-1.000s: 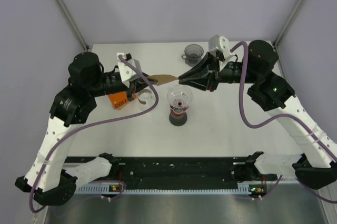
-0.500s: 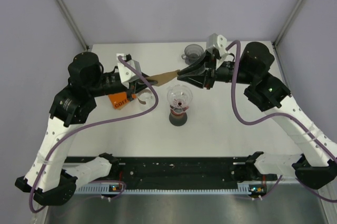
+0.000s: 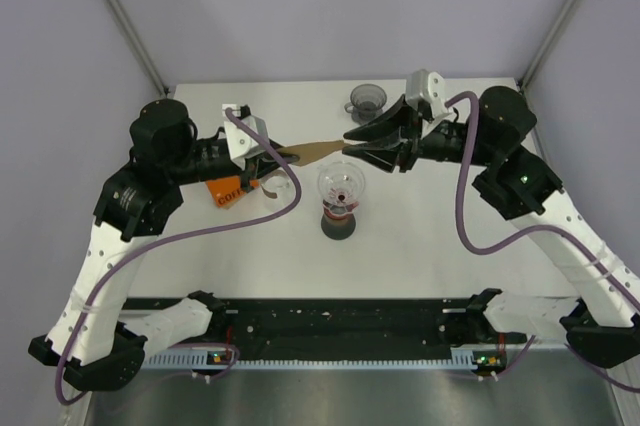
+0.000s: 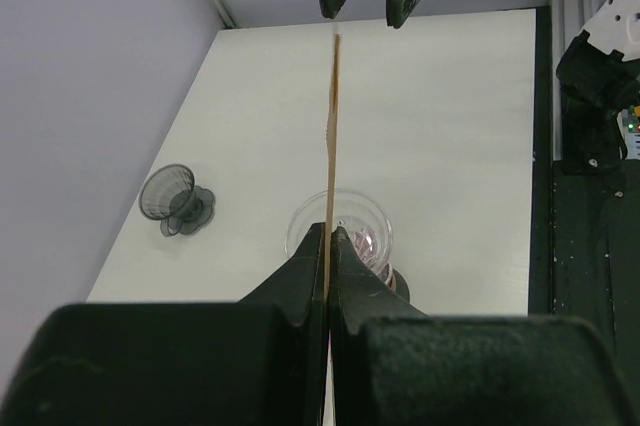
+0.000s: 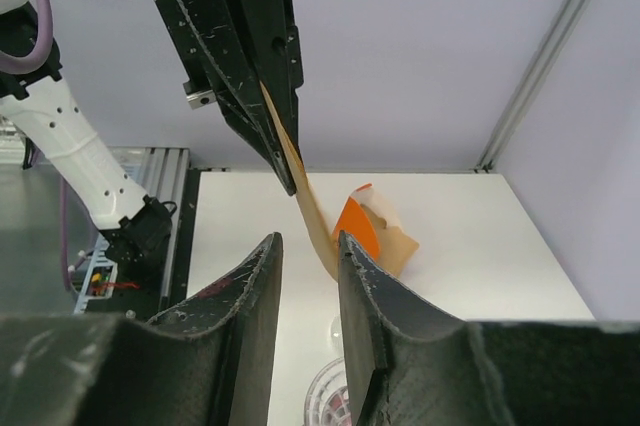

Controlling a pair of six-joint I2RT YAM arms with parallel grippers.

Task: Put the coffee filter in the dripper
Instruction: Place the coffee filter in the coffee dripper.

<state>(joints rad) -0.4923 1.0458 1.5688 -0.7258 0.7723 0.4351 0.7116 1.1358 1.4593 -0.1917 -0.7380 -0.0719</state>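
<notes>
Filter (image 3: pixel 316 149) hangs in the air close by the dripper (image 3: pixel 341 186), not yet in it. The left claw (image 3: pixel 279 153) is clamped on one end and holds it out flat, I'd guess so the right claw (image 3: pixel 350 142) can work it open. That claw's jaws stand apart either side of the free tip, gripping nothing. The white counter (image 3: pixel 430 236) also carries a grey cup (image 3: pixel 366 99) and an orange packet (image 3: pixel 222 193). Plain pale walls (image 3: pixel 300 6) close it in.
</notes>
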